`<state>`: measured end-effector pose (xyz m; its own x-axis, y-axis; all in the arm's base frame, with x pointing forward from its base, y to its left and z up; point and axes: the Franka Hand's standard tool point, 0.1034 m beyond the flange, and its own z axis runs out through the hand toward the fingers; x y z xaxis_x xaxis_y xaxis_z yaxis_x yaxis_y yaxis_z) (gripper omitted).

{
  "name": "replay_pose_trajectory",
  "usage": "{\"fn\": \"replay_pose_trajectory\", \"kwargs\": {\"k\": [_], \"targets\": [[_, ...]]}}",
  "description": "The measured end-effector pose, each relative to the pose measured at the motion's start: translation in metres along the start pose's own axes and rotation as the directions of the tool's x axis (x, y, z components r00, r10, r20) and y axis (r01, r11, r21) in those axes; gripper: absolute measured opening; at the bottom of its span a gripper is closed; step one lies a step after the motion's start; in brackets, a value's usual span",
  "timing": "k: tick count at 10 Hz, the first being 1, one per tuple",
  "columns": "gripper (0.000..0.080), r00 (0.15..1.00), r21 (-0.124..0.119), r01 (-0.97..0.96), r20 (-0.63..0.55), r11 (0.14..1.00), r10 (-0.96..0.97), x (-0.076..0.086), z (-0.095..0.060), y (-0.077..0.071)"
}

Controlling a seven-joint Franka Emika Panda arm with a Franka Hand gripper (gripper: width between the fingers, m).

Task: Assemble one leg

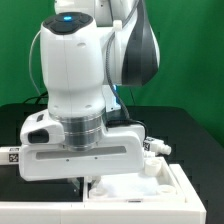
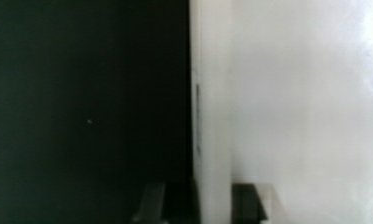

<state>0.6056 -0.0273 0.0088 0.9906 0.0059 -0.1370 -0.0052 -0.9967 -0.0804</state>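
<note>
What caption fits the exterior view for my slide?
Panda gripper low over the rim of the white panel; a tagged leg lies at the exterior view's right.

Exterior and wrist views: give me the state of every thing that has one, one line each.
panel: lying flat, rim up.
gripper: down at the panel's edge, jaws closed on either side of it, gripping it.
leg: loose beside the panel, not held.
</note>
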Motion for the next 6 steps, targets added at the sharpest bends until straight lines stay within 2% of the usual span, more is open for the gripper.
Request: {"fn": "replay_pose_trajectory", "kwargs": {"k": [6], "targets": [[0.0054,1.0,-0.008,-0.027,0.004,1.0,0.027,0.0003,0.0003,-0.0046]]}}
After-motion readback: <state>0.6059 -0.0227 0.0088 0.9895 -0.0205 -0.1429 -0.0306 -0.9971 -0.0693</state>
